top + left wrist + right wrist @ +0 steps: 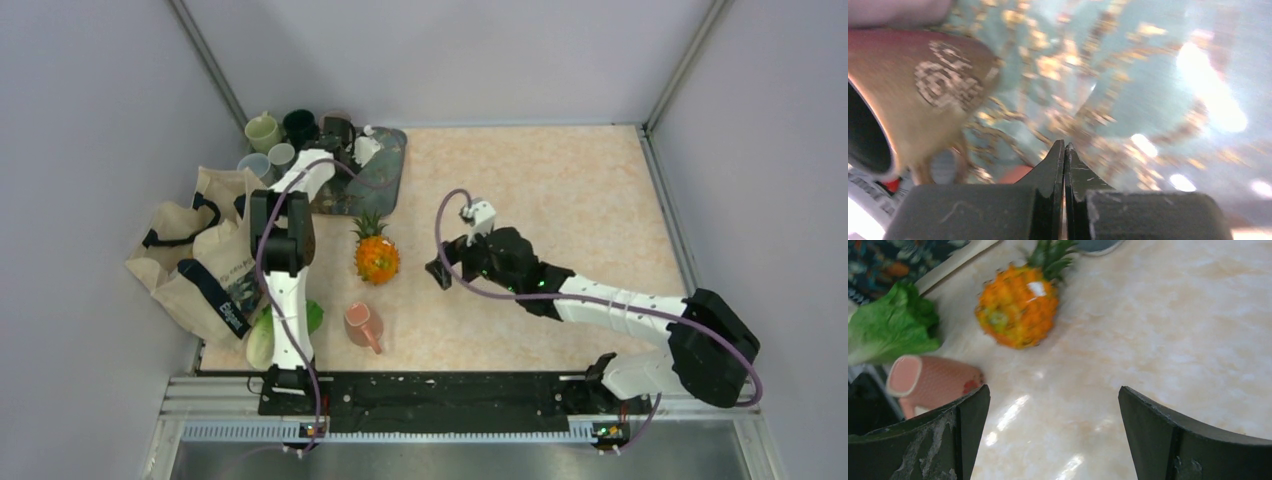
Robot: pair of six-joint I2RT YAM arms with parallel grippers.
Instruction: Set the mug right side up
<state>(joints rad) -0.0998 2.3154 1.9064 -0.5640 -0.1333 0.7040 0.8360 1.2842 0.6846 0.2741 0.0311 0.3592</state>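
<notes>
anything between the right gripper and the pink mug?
Nothing: bare table between right gripper and pink mug in the top external view. The pineapple sits just beside that line.

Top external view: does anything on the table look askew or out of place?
Yes. The pink textured mug is upside down near the orange pineapple, not standing upright. Nothing looks spilled.

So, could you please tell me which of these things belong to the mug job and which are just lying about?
Job:
pink mug, standing upside down
right pincer, open, facing it

Lying about:
pineapple
lettuce
tote bag
patterned tray
pale green mug
</notes>
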